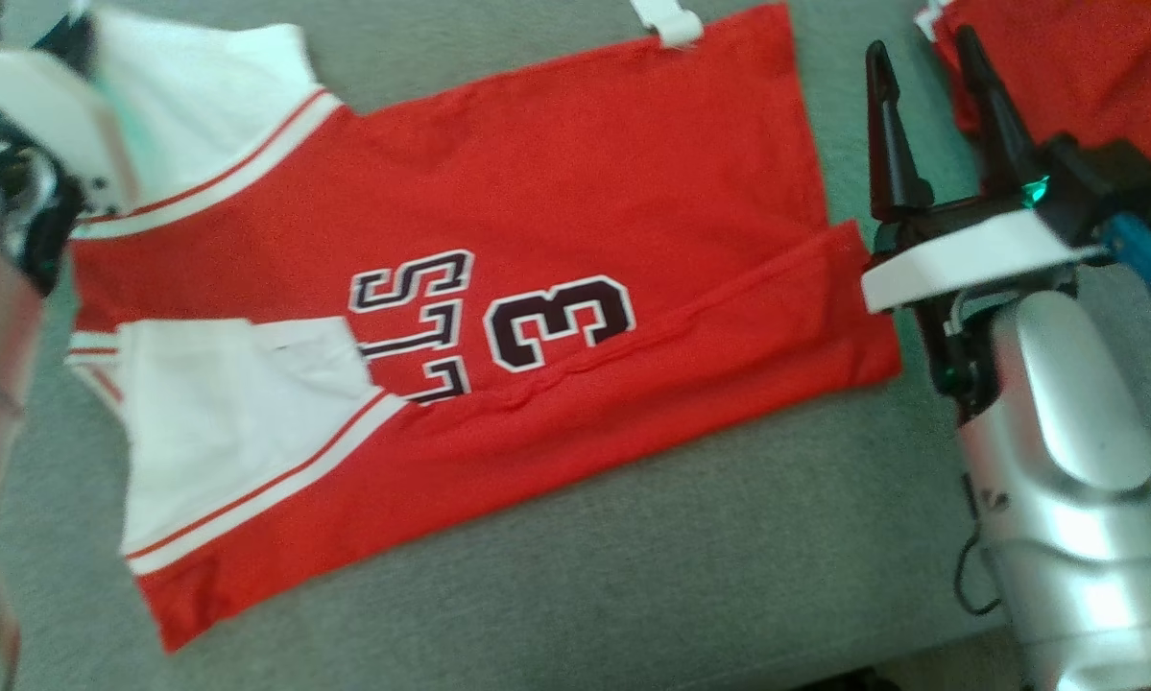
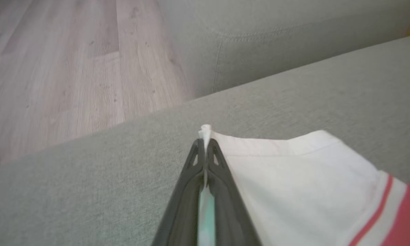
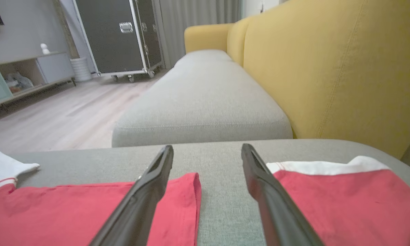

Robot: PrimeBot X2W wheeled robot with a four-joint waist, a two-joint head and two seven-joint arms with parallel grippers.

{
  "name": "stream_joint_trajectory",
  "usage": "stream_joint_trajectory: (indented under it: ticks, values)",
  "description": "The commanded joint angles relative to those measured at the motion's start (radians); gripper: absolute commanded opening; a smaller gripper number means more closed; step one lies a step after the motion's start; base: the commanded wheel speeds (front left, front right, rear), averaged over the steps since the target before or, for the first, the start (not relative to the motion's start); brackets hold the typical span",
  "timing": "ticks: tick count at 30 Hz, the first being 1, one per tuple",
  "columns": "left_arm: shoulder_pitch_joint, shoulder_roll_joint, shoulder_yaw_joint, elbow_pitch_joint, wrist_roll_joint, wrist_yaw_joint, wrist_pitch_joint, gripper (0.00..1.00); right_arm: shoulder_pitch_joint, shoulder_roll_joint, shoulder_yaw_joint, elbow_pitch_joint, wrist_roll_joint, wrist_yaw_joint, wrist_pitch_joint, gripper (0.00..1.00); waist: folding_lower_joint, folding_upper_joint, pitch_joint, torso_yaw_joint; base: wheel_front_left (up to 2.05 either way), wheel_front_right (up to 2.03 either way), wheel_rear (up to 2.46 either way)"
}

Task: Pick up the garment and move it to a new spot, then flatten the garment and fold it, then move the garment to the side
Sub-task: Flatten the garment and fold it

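The garment is a red jersey with white sleeves and a dark "3", lying on the grey sofa seat with its near side folded over the front. My left gripper is shut on the edge of a white sleeve, a fold of cloth pinched between its tips. In the head view its pale housing sits at the jersey's upper left sleeve. My right gripper stands open just past the jersey's hem. In the right wrist view the right gripper hovers with its left finger over the red hem.
A second red and white garment lies to the right of my right gripper, also seen as red cloth. A yellow backrest rises behind the seat. Wood floor lies beyond the sofa's edge, with a black wheeled case farther off.
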Motion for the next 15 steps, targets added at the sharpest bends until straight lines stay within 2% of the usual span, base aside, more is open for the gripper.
stream_joint_trajectory:
  ticks: [1,6,8,15]
  values:
    - [-0.028,0.034,0.007,-0.050,-0.007,0.002,-0.038,0.00,-0.034,-0.017,0.004,0.002,-0.011,-0.001,0.030,1.00,0.0000,0.0000,-0.035,0.042,0.00,0.00,0.00]
    - [-0.011,0.016,-0.047,-0.134,-0.028,0.002,-0.115,0.00,-0.095,-0.047,-0.008,0.107,-0.013,-0.001,0.125,1.00,0.0000,0.0000,-0.066,0.101,0.00,0.00,0.00]
    - [0.006,0.012,-0.094,-0.204,-0.041,0.002,-0.151,0.00,-0.145,-0.086,0.009,0.205,-0.013,-0.001,0.205,1.00,0.0000,0.0000,-0.083,0.147,0.00,0.00,0.00]
    - [0.054,0.008,-0.173,-0.347,-0.074,0.002,-0.191,0.00,-0.252,-0.182,0.079,0.420,-0.016,-0.001,0.308,1.00,0.0000,0.0000,-0.103,0.238,0.00,0.00,0.00]
